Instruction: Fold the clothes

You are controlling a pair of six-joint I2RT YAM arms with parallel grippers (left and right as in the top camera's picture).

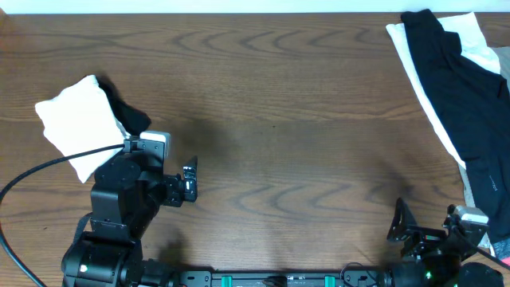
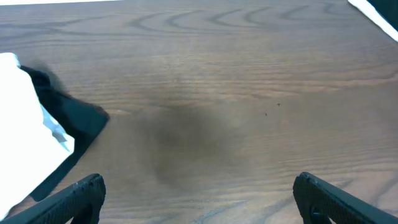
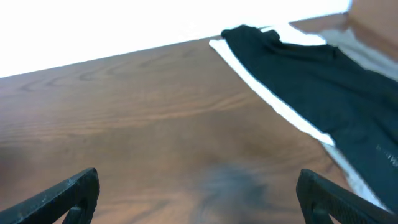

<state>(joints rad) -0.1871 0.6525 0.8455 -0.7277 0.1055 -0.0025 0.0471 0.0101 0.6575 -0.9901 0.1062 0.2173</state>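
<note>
A folded white garment (image 1: 76, 126) lies at the table's left on top of a black one (image 1: 134, 118). In the left wrist view the white fold (image 2: 18, 118) and the black cloth (image 2: 71, 121) sit at the left edge. A loose pile of clothes, black (image 1: 458, 96) over white (image 1: 414, 72), covers the far right; the right wrist view shows the black cloth (image 3: 317, 81) and its white edge (image 3: 273, 102). My left gripper (image 1: 190, 179) (image 2: 199, 199) is open and empty, just right of the folded stack. Near the front right edge my right gripper (image 1: 401, 223) (image 3: 198, 196) is open and empty, left of the pile.
Bare brown wooden tabletop (image 1: 287, 119) spans the space between the stack and the pile. A black cable (image 1: 48, 163) runs over the folded garment to the left arm. The table's far edge (image 1: 239, 11) meets a white background.
</note>
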